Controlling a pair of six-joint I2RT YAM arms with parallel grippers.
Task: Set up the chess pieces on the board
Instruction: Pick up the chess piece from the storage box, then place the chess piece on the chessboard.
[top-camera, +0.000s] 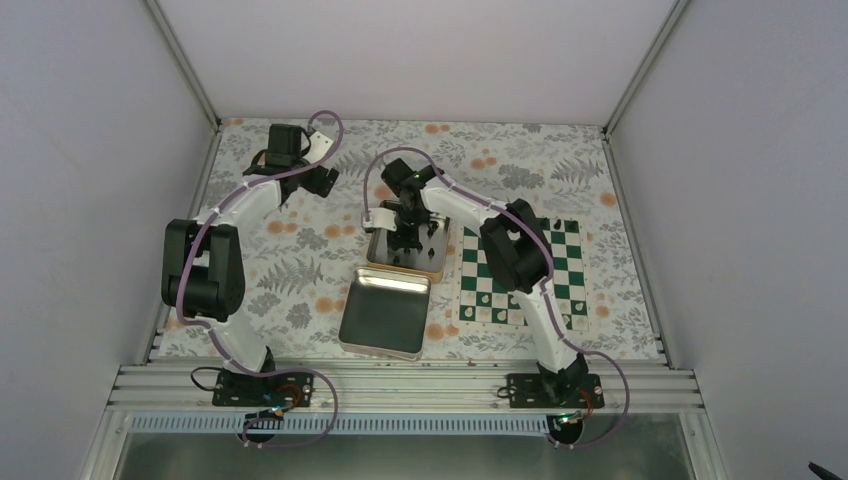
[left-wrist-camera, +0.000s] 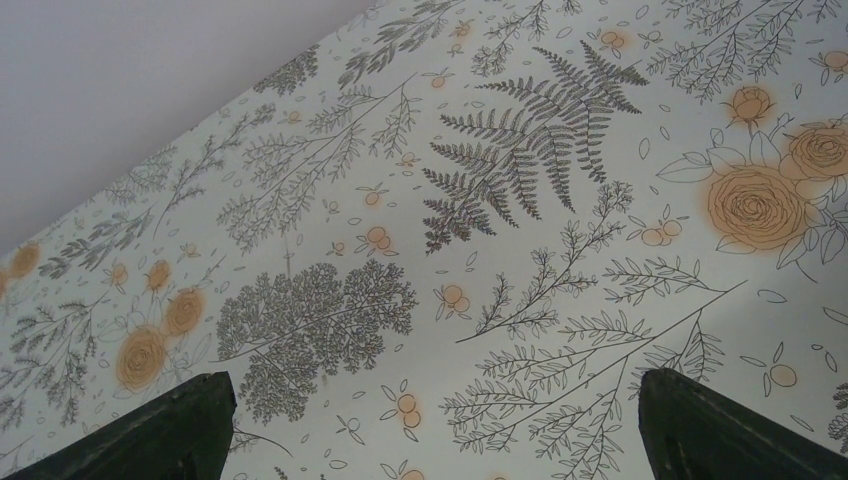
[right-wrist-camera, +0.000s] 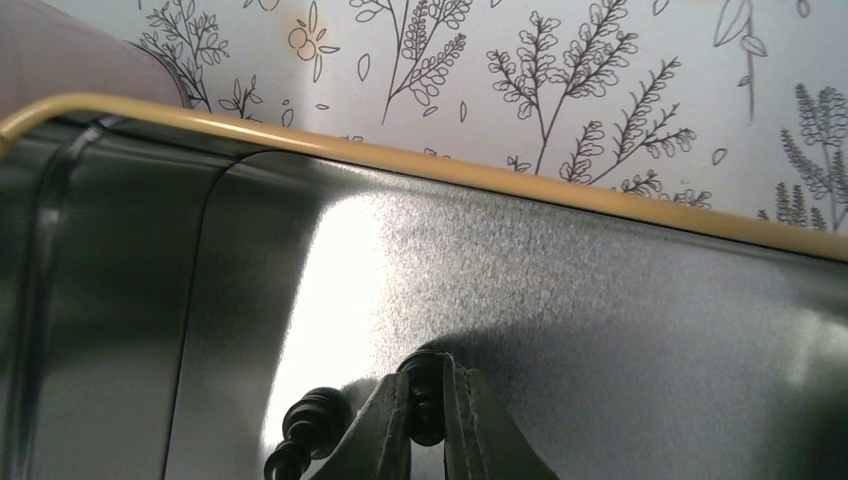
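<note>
The board (top-camera: 570, 250), green and white, lies right of centre and is partly hidden under my right arm. My right gripper (top-camera: 408, 236) reaches down into an open metal tin (top-camera: 372, 262) to the left of the board. In the right wrist view the right gripper (right-wrist-camera: 428, 400) is shut on a small black chess piece (right-wrist-camera: 427, 372), close to the tin's wall (right-wrist-camera: 560, 300). Another black piece (right-wrist-camera: 303, 422) lies just left of the fingers. My left gripper (top-camera: 322, 180) hangs open over the far left of the table; in its own view the left gripper (left-wrist-camera: 430, 420) has only tablecloth between its fingers.
The tin's lid (top-camera: 385, 315) lies upturned in front of the tin, near the table's front edge. Small white pieces (top-camera: 490, 310) stand along the board's near rows. A floral cloth (top-camera: 300, 270) covers the table, with walls on three sides.
</note>
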